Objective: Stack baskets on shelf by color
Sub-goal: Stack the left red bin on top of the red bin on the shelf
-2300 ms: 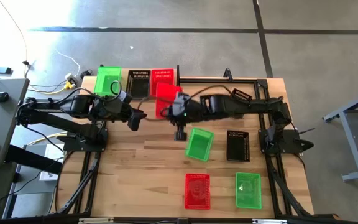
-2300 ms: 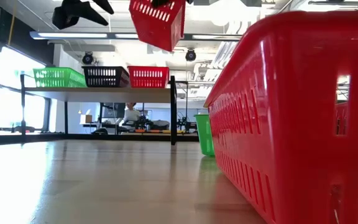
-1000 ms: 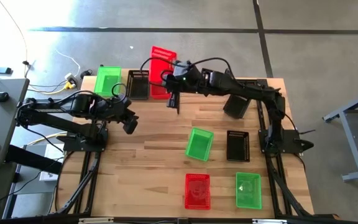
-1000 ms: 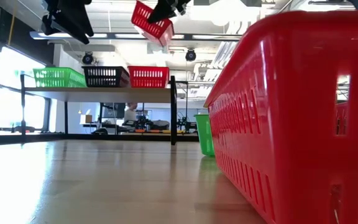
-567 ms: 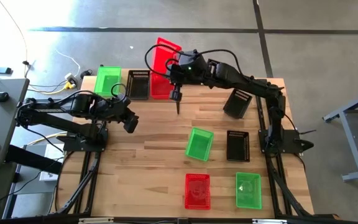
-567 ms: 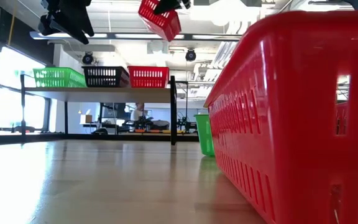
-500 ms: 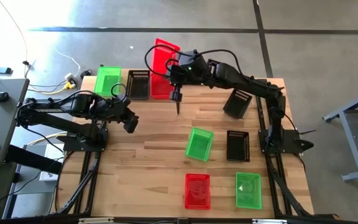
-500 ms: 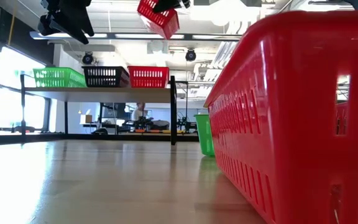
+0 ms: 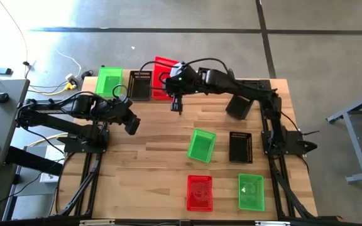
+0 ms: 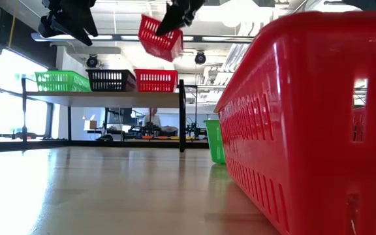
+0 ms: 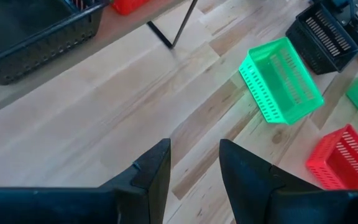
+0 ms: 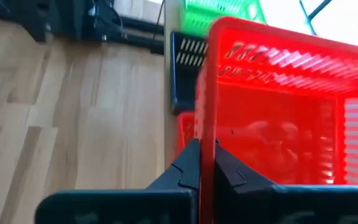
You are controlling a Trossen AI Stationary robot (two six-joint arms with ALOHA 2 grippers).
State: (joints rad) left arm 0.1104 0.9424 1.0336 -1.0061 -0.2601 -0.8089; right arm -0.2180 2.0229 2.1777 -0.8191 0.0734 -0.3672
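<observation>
Behind the wooden table (image 9: 156,163) I saw a concrete floor from above, and in the low view a bright workshop with ceiling lights.

On my screen the right gripper (image 12: 205,163) was closed on the rim of a red basket (image 10: 160,38). It held this basket tilted in the air above the shelf (image 10: 103,98), over the shelf's right end where another red basket (image 10: 156,80) stood. On the same shelf a black basket (image 10: 111,79) stood in the middle and a green basket (image 10: 61,81) at the left end.

The left gripper (image 11: 192,171) hung over the table near the shelf, in front of it. Its fingers (image 11: 154,171) were a little apart and nothing was between them.

On the table I counted more baskets: a green one (image 9: 201,144) near the centre, a black one (image 9: 240,147) just beside it to the right, and a red one (image 9: 199,192) and a green one (image 9: 251,191) at the front edge. One more black basket (image 9: 239,105) lay tilted under the right arm.
</observation>
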